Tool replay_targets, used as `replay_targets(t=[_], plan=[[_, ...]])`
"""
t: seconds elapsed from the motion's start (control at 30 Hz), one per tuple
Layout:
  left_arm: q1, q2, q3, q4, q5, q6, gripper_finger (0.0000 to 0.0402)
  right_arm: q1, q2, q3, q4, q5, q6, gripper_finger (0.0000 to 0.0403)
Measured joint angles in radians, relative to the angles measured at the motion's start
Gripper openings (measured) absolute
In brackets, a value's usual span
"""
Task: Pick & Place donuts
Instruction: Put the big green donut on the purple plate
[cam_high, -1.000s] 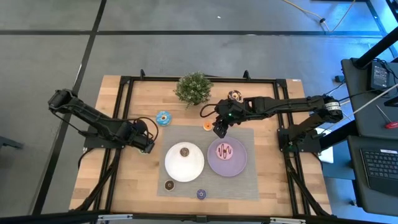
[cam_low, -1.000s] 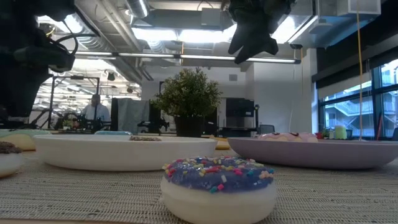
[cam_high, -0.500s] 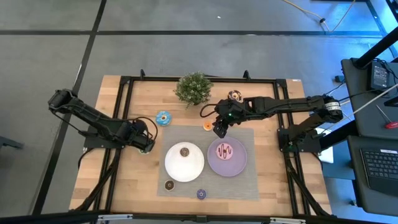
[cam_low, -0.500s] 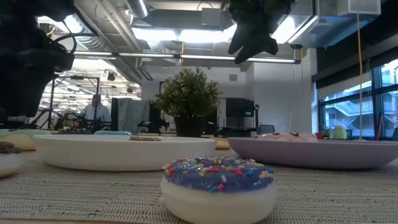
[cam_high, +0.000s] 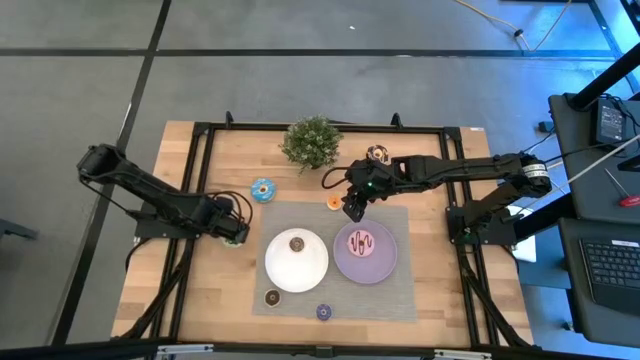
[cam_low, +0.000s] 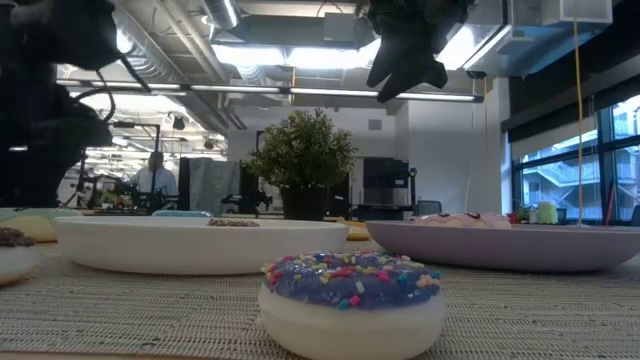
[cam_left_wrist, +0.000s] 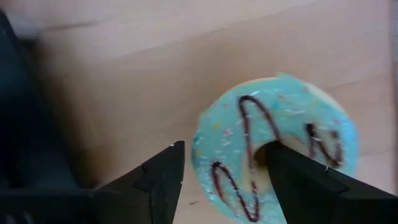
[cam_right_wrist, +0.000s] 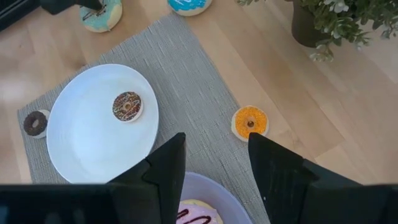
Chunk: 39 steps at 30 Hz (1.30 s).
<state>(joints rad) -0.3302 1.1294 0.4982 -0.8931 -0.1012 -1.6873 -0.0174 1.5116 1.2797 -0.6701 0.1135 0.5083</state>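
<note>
Your left gripper is spread open, one finger outside the rim of the green donut and the other over its hole, set to pinch one side of the ring. That donut lies flat on the bare wooden table, frosting up, at nine o'clock from the white plate; being round, it has no long axis. Your right gripper hangs open above the orange mini, just off the mat's edge.
</note>
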Motion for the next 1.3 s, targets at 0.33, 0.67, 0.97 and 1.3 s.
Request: replay_targets(t=[0.33,0.67,0.97,1.3], plan=[[0.000,0.000,-0.034,0.081,0.039,-0.012,0.0145,0.000,0.000,0.000,0.019,0.000,-0.021,0.0177],[-0.001,0.000,-0.024,0.357,-0.223,0.119,0.0059,0.061,0.000,0.000,0.112,0.008,-0.147,0.0177],[-0.001,-0.001,-0.002,1.082,-0.719,0.747,0.0037,0.169,0.000,-0.041,0.391,0.120,-0.261,0.0177],[-0.001,0.037,0.016,1.562,-0.914,1.319,0.0038,0.206,0.000,-0.058,0.587,0.156,-0.401,0.0178]])
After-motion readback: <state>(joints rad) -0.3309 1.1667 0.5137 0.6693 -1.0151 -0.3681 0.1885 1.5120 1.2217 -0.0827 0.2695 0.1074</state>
